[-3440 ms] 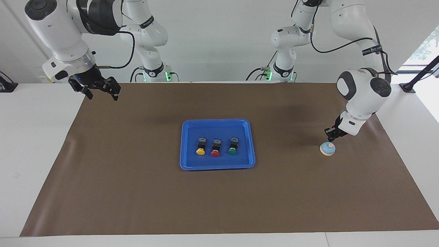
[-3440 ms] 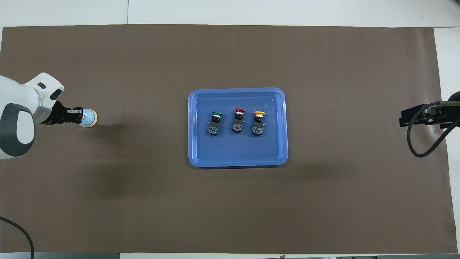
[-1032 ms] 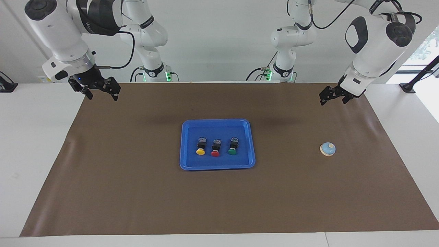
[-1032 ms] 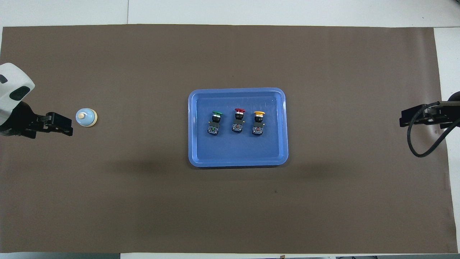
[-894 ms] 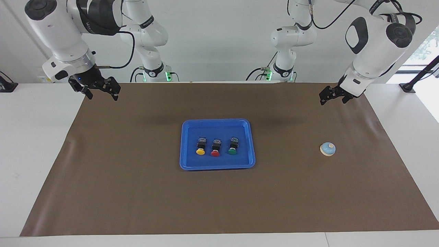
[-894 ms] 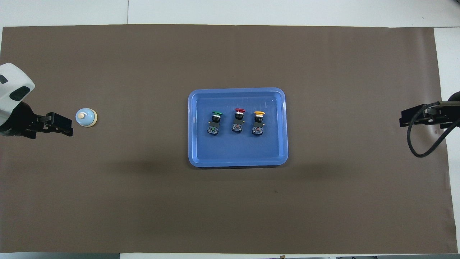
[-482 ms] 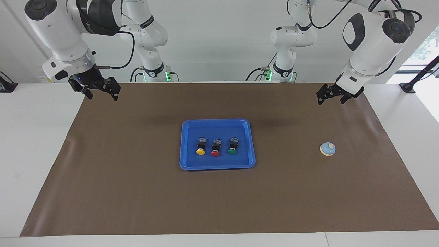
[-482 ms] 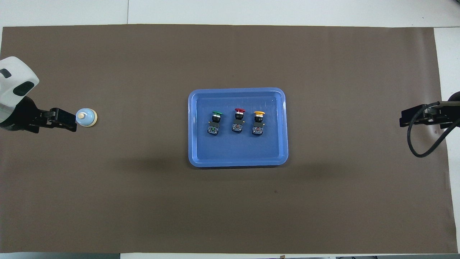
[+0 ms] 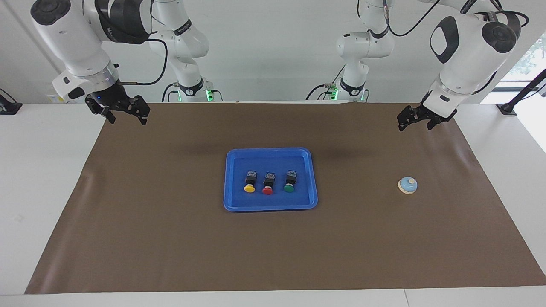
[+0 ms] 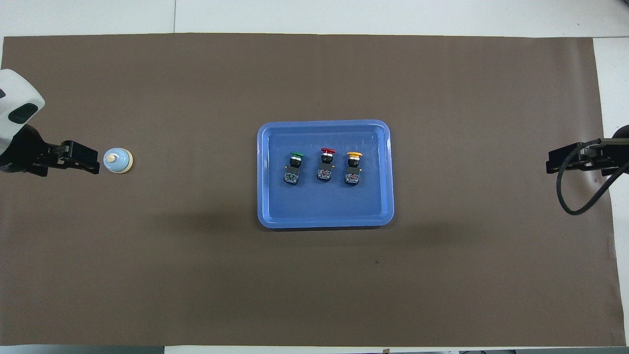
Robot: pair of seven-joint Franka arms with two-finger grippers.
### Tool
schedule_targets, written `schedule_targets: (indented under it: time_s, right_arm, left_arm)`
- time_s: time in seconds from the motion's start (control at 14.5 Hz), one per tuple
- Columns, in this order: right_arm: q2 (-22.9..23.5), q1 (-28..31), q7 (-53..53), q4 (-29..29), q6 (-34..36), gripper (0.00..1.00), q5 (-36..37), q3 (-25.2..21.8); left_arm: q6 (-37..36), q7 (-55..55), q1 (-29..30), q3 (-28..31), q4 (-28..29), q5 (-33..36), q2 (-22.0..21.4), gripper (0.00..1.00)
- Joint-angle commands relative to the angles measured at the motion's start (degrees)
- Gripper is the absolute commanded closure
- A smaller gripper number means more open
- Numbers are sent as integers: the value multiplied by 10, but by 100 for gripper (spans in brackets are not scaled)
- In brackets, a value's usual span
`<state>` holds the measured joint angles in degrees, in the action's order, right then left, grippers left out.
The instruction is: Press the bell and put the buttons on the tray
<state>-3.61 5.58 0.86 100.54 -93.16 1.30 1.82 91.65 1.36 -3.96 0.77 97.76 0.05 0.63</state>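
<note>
The blue tray lies in the middle of the brown mat. Three buttons stand in a row on it: yellow, red and green. The light-blue bell sits on the mat toward the left arm's end, untouched. My left gripper hangs open and empty high over the mat, well above the bell. My right gripper waits open and empty over the mat's edge at the right arm's end.
The brown mat covers most of the white table. A black stand sits on the white table off the mat at the left arm's end. A cable loops under the right wrist.
The left gripper, down at the bell earlier, has risen clear of it and has only wavered a little in the last second. The right arm, bell and buttons have not moved.
</note>
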Motion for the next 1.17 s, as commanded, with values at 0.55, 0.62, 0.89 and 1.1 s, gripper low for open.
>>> schedule_targets:
  time_s: [0.55, 0.62, 0.89, 1.1]
  right_arm:
    - [-4, 3, 8, -1, 10, 0, 3, 4]
    - [-4, 3, 8, -1, 10, 0, 3, 4]
    - [-4, 3, 8, -1, 10, 0, 3, 4]
    - [-4, 3, 8, -1, 10, 0, 3, 4]
  left_arm:
    - [-46, -1, 11, -25, -62, 1, 26, 0]
    - [-45, -1, 11, -25, -63, 1, 26, 0]
    - [-43, 0, 11, -25, -63, 0, 26, 0]
    - [-40, 1, 11, -25, -63, 0, 27, 0]
